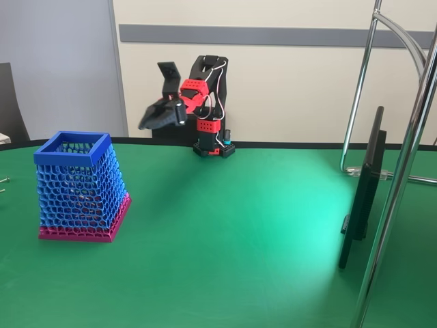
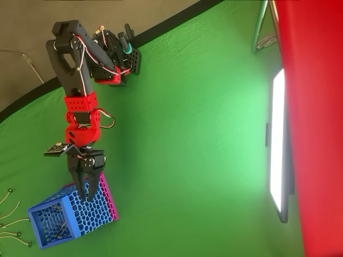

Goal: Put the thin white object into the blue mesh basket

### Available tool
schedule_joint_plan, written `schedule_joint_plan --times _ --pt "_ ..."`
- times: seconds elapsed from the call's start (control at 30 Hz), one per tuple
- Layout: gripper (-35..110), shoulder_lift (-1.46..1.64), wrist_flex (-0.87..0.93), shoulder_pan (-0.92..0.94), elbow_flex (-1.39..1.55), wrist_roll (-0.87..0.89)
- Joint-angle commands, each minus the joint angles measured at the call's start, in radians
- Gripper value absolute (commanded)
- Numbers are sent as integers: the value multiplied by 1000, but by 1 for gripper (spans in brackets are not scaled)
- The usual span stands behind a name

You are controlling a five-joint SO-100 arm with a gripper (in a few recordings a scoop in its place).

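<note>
End effector point(image 2: 86, 188): black two-finger claw on the red-and-black SO-100 arm point(image 2: 80, 115). In the overhead view its fingers are splayed a little, tips over the magenta side of the blue mesh basket point(image 2: 72, 214), nothing visible between them, so I read it as released and empty. The fixed view puts the end effector point(image 1: 162, 113) well above the desk point(image 1: 239, 239) and behind the basket point(image 1: 80, 186), touching nothing; finger gap hard to read from that angle.

Thin white objects: several pale strands point(image 2: 9, 222) lie on the green desk just beside the basket's open blue rim in the overhead view, on the far side from the arm base. Some seem to end in small dark tips. Can't tell which one is the target. Something pale shows inside the basket mesh, too small to identify.

Handling, my guess: near weightless, springy, slightly curved, lying flat on cloth, so hard to get fingers under. Likely to roll or flick out of a loose pinch. Best hold is mid-length, fingers across the strand, closed fully. Basket looks light; a bump could shift it.
</note>
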Motion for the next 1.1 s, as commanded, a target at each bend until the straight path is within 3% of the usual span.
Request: schedule_joint_plan --times 0.0,0.7,1.07 --pt "14 80 -18 -44 34 38" --pt "8 491 -17 -279 512 532" --pt "0 724 314 -291 614 910"
